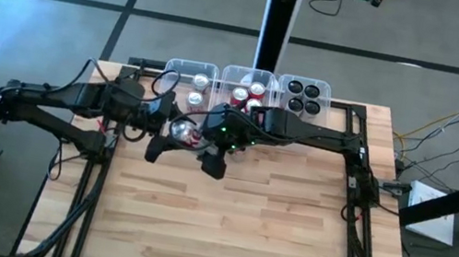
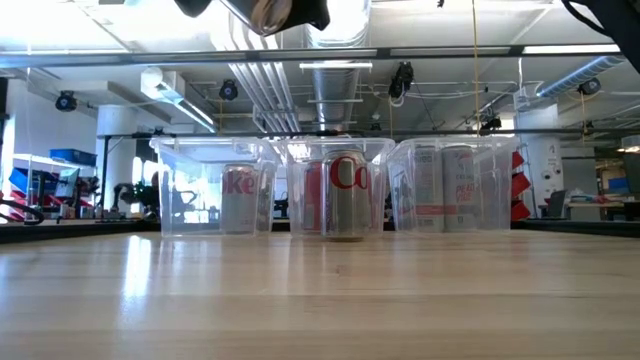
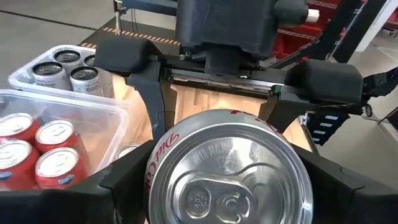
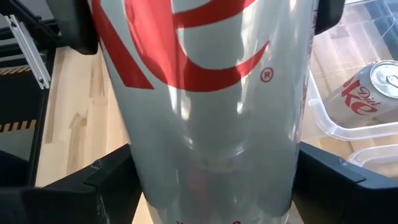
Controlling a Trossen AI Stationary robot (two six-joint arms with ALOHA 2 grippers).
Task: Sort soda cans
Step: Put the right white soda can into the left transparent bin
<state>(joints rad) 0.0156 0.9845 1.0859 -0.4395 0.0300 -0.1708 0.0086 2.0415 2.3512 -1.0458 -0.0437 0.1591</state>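
Seen from above, a wooden table [image 1: 222, 230] holds three clear tubs in a row along its far edge, with a tall black post [image 1: 278, 15] standing just behind them. The left tub [image 1: 190, 71] holds silver cans [image 1: 200, 80], the middle tub [image 1: 250, 76] holds red cans [image 1: 258, 88], and the right tub [image 1: 306, 85] holds four silver cans [image 1: 304, 98].

Both dark arms reach in from the sides and meet just in front of the left and middle tubs. Between them, raised off the table, is one silver can [image 1: 182, 130] with red lettering, lying roughly on its side. The left gripper [image 1: 174, 138] has its two fingers on either side of this can, the silver top facing its wrist camera. The right gripper [image 1: 214, 152] faces it from the other side; its wrist view shows the can's body filling the space between its fingers [image 4: 112, 180]. The left jaws are clamped on the can, while the right jaws are opening to let it go.

From table height, another silver can [image 2: 345, 195] appears to stand on the table just in front of the middle tub.
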